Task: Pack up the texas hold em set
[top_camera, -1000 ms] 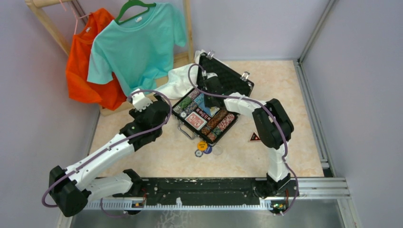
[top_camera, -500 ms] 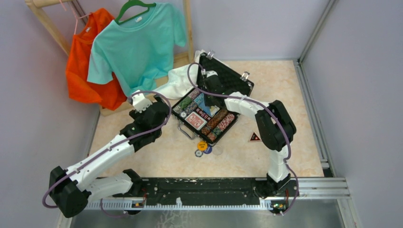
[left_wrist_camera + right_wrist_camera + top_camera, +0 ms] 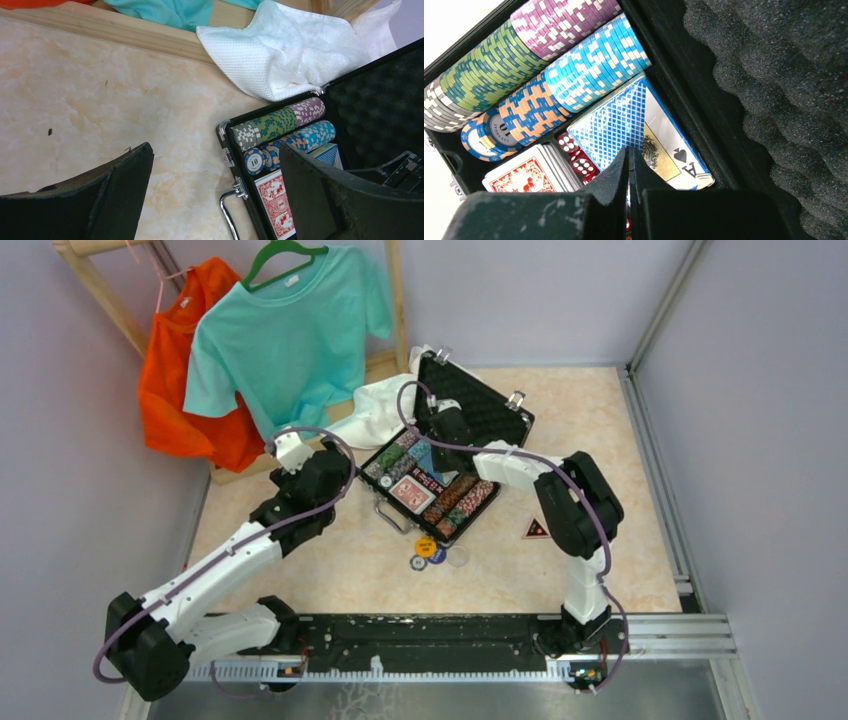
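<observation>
bench: the tan marbled bench (image 3: pixel 620 540) carries everything, with both arms reaching in from the near edge

shirts: a teal t-shirt (image 3: pixel 290 330) and an orange t-shirt (image 3: pixel 175 380) hang on a wooden rack (image 3: pixel 395 300) at the far left

case: the black case (image 3: pixel 490 400) sits open mid-bench, turned at an angle, with its foam-lined lid standing up on the far side

cloth: a crumpled white cloth (image 3: pixel 290 50) lies right behind the case's far left corner, touching it

left hand: the left hand (image 3: pixel 215 155) hangs over bare bench just left of the case, fingers spread wide apart with nothing between them

right hand: the right hand (image 3: pixel 629 152) is down inside the case with its fingers pressed together, tips right over the blue deck, and I can't see anything pinched

chips: the chips (image 3: pixel 564 50) lie in rows along the left side of the tray (purple, green, light blue, orange-blue), with more rows on the right side

decks: the blue deck (image 3: pixel 614 120) sits tilted with an ace of spades showing, and the red deck (image 3: pixel 524 177) is beside it

buttons: the round buttons (image 3: pixel 427 550) are out on the bench, just in front of the case

dice: the red dice (image 3: pixel 579 157) are tucked between the two decks
</observation>
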### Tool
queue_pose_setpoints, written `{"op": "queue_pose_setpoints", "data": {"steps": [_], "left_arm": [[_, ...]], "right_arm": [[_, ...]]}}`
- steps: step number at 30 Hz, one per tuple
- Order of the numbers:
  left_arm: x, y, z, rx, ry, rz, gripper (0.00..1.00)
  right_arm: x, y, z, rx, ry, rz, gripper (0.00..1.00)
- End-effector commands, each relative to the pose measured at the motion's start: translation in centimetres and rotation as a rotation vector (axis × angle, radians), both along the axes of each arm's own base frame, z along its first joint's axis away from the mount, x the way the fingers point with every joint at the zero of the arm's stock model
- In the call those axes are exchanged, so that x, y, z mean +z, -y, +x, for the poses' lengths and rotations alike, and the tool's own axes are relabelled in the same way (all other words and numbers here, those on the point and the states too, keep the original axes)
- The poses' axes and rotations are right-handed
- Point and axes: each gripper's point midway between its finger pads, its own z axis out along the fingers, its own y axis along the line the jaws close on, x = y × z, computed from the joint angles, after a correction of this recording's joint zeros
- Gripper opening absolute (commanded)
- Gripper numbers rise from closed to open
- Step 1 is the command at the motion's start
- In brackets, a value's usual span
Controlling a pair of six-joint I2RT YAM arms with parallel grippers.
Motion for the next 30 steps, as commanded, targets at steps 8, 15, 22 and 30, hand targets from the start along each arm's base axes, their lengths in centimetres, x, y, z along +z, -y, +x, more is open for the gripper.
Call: {"op": "queue_pose_setpoints", "data": {"steps": [8,15,22,30], "left_arm": [[-0.6,0.9,1.0,-0.077,-0.021,-0.04,1.0],[-0.7,0.1,1.0,-0.071,-0.023,-0.036,1.0],[-0.8,-0.5,0.8,-0.065,-0.03,-0.02,1.0],[-1.3,-0.5,0.8,-0.075,-0.035,-0.031,1.0]], "right_arm": [[7.6,-2.9,1.2,0.05,0.112,0.099,0.0],[9.2,-4.7,2.8,0.081,0.129,0.114,0.0],[3.6,-4.5,2.4,0.067,0.043,0.068,0.0],[0.1,-2.6,1.3,0.032,-0.011,0.02,0.0]]}}
